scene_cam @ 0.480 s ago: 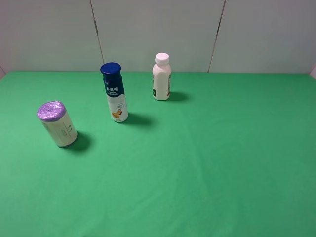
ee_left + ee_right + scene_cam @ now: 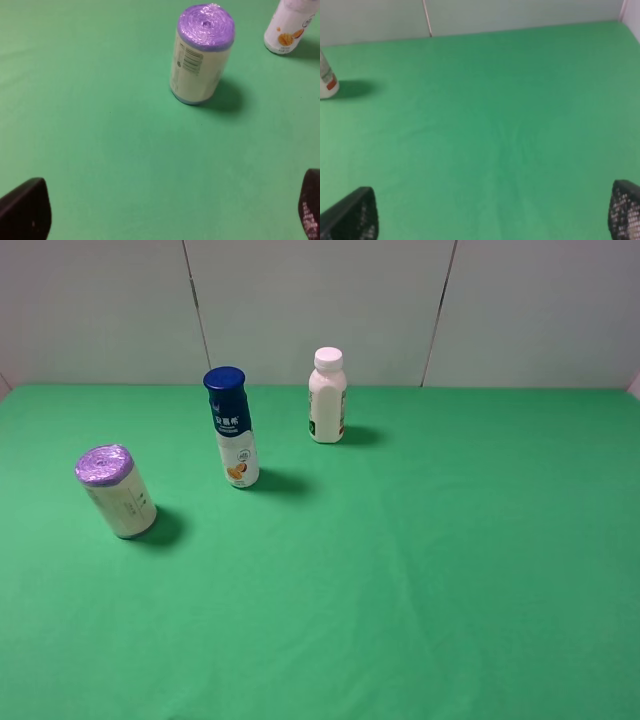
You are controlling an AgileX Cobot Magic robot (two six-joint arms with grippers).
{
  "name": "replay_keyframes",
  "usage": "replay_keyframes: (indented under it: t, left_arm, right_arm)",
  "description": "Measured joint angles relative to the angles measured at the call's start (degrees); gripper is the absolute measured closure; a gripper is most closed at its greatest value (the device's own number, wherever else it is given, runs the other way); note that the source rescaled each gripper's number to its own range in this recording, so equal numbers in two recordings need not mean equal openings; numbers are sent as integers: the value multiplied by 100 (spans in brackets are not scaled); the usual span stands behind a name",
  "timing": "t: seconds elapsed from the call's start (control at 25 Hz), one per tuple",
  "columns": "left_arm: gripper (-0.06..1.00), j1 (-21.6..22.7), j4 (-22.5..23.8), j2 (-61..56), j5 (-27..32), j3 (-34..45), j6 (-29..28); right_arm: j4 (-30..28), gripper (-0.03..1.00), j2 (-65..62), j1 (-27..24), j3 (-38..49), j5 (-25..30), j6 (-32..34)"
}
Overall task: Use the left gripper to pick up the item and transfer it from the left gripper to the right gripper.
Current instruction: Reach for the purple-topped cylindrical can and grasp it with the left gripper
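The item (image 2: 116,491), a short cream roll with a crinkly purple top, stands upright on the green table at the left. It also shows in the left wrist view (image 2: 201,54), well ahead of my left gripper (image 2: 170,220). The left gripper is open and empty, with only its two black fingertips (image 2: 25,210) showing at the frame's corners. My right gripper (image 2: 492,217) is open and empty over bare green cloth; its mesh-patterned fingertips (image 2: 626,210) show at the corners. Neither gripper shows in the exterior high view.
A blue-capped white bottle (image 2: 231,427) stands right of the item; its base shows in the left wrist view (image 2: 290,27). A white-capped white bottle (image 2: 327,396) stands near the back wall, also at the right wrist view's edge (image 2: 326,80). The green table (image 2: 450,570) meets a grey wall.
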Motion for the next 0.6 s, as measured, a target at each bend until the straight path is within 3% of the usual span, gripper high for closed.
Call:
replay_keyframes:
  t: [0.6]
  left_arm:
    - [-6,0,0,0,0,0,0]
  right_arm:
    - [0,-3,0,0,0,0,0]
